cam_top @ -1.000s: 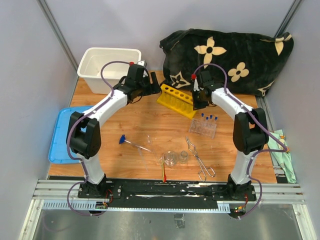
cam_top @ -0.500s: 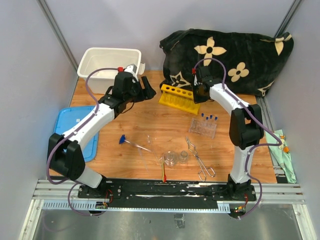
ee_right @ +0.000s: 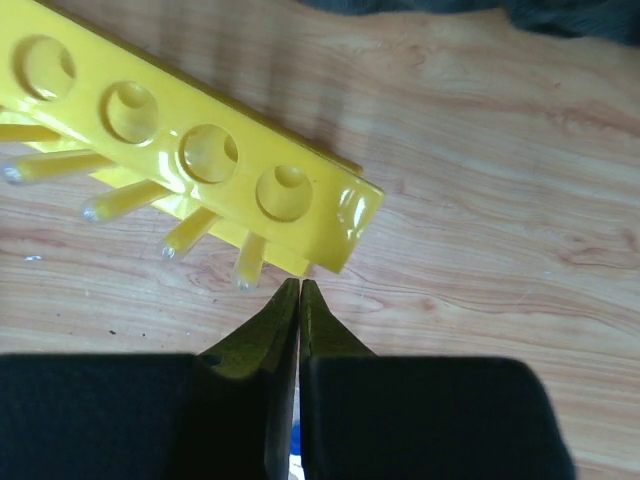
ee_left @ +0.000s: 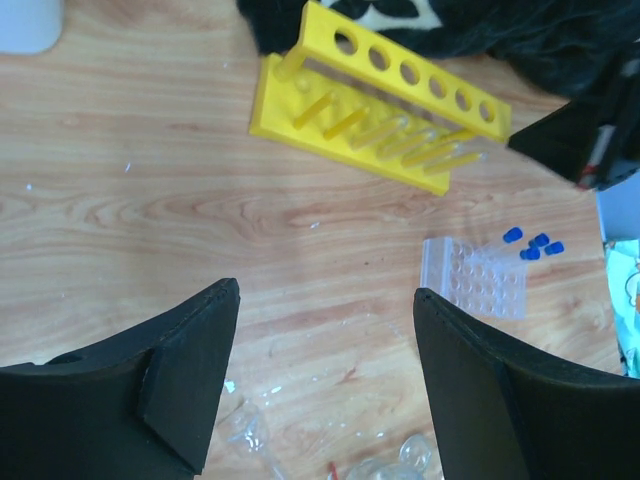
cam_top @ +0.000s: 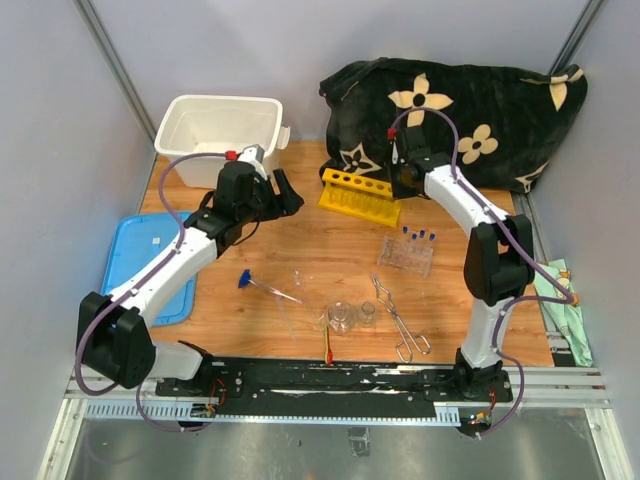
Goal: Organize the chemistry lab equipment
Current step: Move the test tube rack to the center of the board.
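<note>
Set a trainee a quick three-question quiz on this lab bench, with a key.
1. True or false: the right gripper is shut on nothing, its tips beside an end of the yellow rack.
2. The blue-capped tubes stand at: A the yellow rack; B the clear plastic rack; C the white tub.
3. Fill in: the left gripper is ____, with nothing between its fingers.
Key: 1 true; 2 B; 3 open.
</note>
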Robot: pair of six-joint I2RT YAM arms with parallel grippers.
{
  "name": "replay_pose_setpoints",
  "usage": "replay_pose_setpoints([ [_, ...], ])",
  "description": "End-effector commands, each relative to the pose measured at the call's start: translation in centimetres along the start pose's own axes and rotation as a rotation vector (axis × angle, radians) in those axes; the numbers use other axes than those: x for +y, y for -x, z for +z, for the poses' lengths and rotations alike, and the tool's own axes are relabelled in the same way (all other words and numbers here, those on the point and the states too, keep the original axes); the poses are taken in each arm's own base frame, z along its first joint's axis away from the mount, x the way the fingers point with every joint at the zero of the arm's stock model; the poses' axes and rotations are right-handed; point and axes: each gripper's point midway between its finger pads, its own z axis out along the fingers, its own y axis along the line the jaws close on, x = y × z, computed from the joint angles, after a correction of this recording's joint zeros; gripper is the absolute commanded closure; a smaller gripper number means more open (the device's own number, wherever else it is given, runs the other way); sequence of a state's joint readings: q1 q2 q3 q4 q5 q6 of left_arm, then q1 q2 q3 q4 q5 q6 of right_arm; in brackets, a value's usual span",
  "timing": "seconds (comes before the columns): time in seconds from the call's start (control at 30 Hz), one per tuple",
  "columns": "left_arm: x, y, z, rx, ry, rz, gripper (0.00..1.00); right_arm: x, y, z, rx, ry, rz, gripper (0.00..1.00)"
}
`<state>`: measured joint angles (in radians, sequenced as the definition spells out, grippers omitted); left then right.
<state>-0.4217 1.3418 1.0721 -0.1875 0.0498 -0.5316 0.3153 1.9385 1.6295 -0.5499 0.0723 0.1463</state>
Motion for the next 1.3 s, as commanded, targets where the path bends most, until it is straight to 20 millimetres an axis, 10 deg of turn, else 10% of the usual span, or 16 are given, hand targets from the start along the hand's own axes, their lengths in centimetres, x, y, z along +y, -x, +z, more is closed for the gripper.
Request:
replay_pose_setpoints([
  [0.0, 0.4, 0.1, -1.2, -0.042, -0.002, 0.018, 0.25, 0.7, 3.7, -4.4, -0.132, -0.015, -0.075, 0.96],
  [0.17, 0.7, -0.6, -2.9, -0.070, -0.014, 0.034, 0.25, 4.9, 7.0, -5.8, -0.258, 0.089, -0.152, 0.95],
  [0.53, 0.1, -1.4, -5.4, -0.077, -0.074, 0.053, 0.23, 14.7, 12.2, -1.5, -0.302, 0.431, -0.185, 0.92],
  [1.07, -1.7, 4.0, -0.8, -0.155, -0.054, 0.078, 0.22, 18.6, 13.2, 1.8, -0.309, 0.525, -0.211, 0.91],
  [1.27, -1.5, 4.3, 3.4, -0.133, -0.047, 0.093, 0.22, 16.6, 12.9, 1.5, -0.314, 0.422, -0.217, 0.92],
])
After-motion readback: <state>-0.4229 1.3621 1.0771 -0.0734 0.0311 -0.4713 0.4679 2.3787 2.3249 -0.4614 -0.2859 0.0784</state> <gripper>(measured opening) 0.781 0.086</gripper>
